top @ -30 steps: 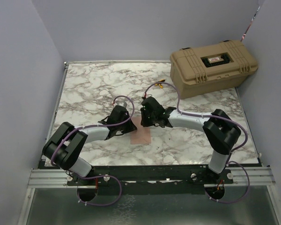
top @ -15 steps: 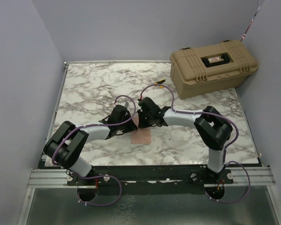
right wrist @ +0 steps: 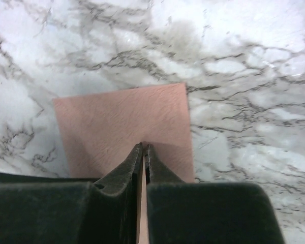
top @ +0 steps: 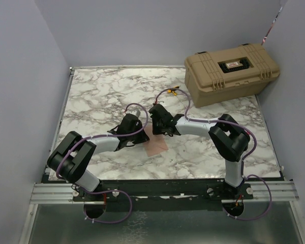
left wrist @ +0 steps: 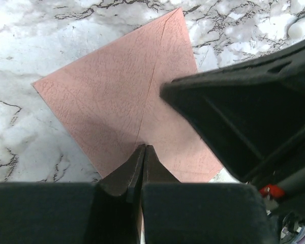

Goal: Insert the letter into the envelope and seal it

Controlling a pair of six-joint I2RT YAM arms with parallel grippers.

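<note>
One salmon-tan paper lies on the marble between the two arms. Fold seams on it in the left wrist view mark it as the envelope [top: 156,147] [left wrist: 107,96] [right wrist: 117,122]. It sits turned like a diamond there, and no flap stands out. The letter is hidden; I see no separate sheet. My left gripper [top: 142,139] [left wrist: 144,147] is shut, tips down on the envelope's near part. My right gripper [top: 161,134] [right wrist: 144,146] is closed to a thin slit over the envelope's other side, with a pale salmon strip showing in the slit.
A tan hard case [top: 231,71] stands at the back right of the marble table [top: 101,96]. Purple walls close in the left, back and right. The right arm's black housing [left wrist: 239,101] hangs just right of my left fingers. A white-and-green object [left wrist: 302,25] lies nearby.
The right gripper has slid left toward the left gripper and its jaws have narrowed. The envelope has turned, its right corner swinging out. The left arm has held still.
</note>
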